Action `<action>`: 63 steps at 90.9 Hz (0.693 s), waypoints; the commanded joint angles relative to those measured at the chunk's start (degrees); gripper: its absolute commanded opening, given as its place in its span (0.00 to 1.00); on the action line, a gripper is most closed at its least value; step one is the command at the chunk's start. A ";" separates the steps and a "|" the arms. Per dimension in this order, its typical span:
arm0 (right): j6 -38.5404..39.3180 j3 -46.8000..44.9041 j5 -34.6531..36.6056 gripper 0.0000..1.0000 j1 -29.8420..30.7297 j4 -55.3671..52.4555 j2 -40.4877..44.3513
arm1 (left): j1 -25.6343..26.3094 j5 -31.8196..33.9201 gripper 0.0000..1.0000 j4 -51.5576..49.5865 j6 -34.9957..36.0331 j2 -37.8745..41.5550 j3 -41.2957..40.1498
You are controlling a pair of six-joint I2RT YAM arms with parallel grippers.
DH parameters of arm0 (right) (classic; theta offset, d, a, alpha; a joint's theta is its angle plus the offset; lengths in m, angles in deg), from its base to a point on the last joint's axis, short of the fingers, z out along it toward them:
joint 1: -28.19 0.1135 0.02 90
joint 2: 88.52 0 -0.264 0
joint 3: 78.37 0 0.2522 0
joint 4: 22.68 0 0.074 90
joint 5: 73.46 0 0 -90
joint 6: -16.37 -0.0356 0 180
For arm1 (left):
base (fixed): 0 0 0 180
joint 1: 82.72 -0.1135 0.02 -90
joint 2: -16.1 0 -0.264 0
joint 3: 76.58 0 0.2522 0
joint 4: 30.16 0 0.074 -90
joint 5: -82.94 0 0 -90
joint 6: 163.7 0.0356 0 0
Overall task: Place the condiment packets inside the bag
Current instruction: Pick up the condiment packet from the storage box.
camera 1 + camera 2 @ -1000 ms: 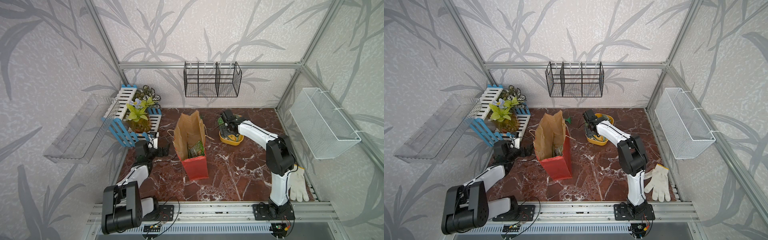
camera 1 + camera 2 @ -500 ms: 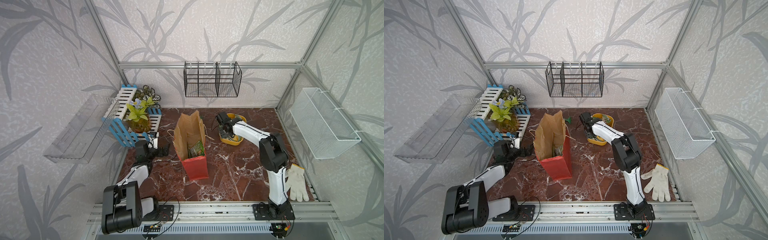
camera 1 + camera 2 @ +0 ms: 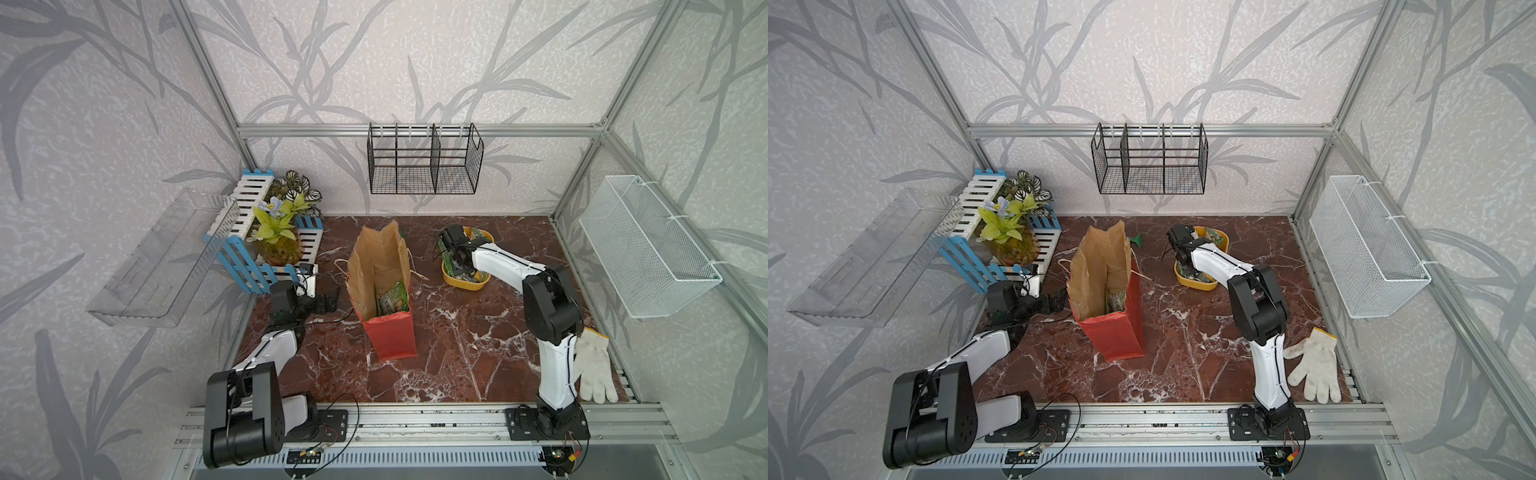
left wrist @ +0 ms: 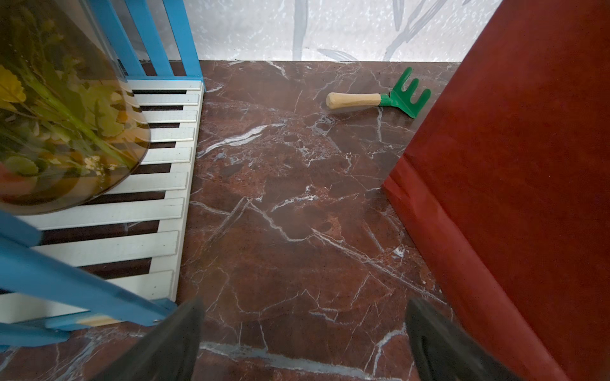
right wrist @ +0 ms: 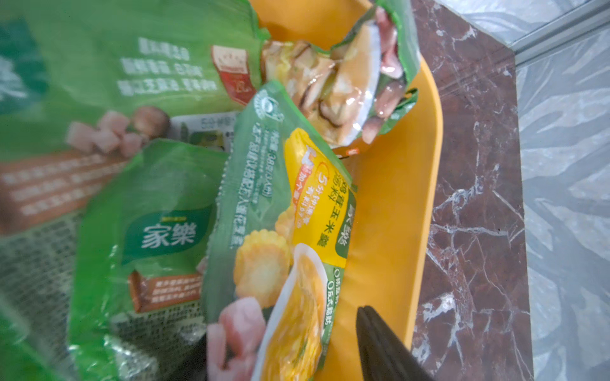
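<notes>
One condiment packet [image 5: 277,231], between right gripper [image 5: 280,333] jaws

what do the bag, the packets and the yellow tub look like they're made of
The bag looks like paper: matte red outside, brown kraft inside, creased and softly folded. The packets seem to be thin plastic or foil film, glossy, with glare patches, crinkles and serrated edges. The tub is probably moulded plastic: smooth, slightly shiny, evenly yellow, with a rounded rim.
</notes>
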 commanded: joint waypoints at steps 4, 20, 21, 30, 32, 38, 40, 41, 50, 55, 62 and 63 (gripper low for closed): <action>-2.30 -1.07 0.34 0.45 -1.15 1.63 3.41 | -0.19 -0.26 1.00 0.69 0.49 0.21 -0.37; -3.04 -1.67 -1.22 0.20 -1.26 3.17 4.94 | -0.19 -0.31 1.00 0.67 0.49 0.32 -0.38; -3.12 -1.73 -1.31 0.18 -1.26 3.26 5.18 | -0.19 -0.31 1.00 0.66 0.49 0.31 -0.44; -3.98 -2.37 -2.36 0.09 -1.57 3.76 7.37 | -0.19 -0.40 1.00 0.66 0.57 0.40 -0.46; -4.11 -2.53 -2.56 0.07 -1.64 3.84 8.13 | -0.19 -0.35 1.00 0.65 0.57 0.43 -0.47; -4.59 -3.16 -2.93 0.04 -1.76 4.11 10.10 | -0.17 -0.42 1.00 0.66 0.54 0.46 -0.46; -4.65 -3.37 -3.08 0.03 -1.76 4.18 10.77 | -0.18 -0.45 1.00 0.65 0.54 0.42 -0.49; -4.68 -3.46 -3.16 0.03 -1.77 4.16 11.17 | -0.14 -0.47 1.00 0.70 0.56 0.49 -0.49; -5.13 -3.96 -4.27 0.00 -1.74 3.71 13.71 | -0.18 -0.47 1.00 0.69 0.50 0.56 -0.48; -5.46 -4.15 -5.02 0.00 -1.78 3.33 15.21 | -0.18 -0.46 1.00 0.61 0.51 0.70 -0.44; -5.96 -4.54 -5.71 0.00 -1.78 2.69 17.40 | -0.18 -0.54 1.00 0.56 0.49 0.76 -0.54; -6.04 -4.57 -5.80 0.00 -1.78 2.58 17.65 | -0.18 -0.52 1.00 0.56 0.49 0.84 -0.56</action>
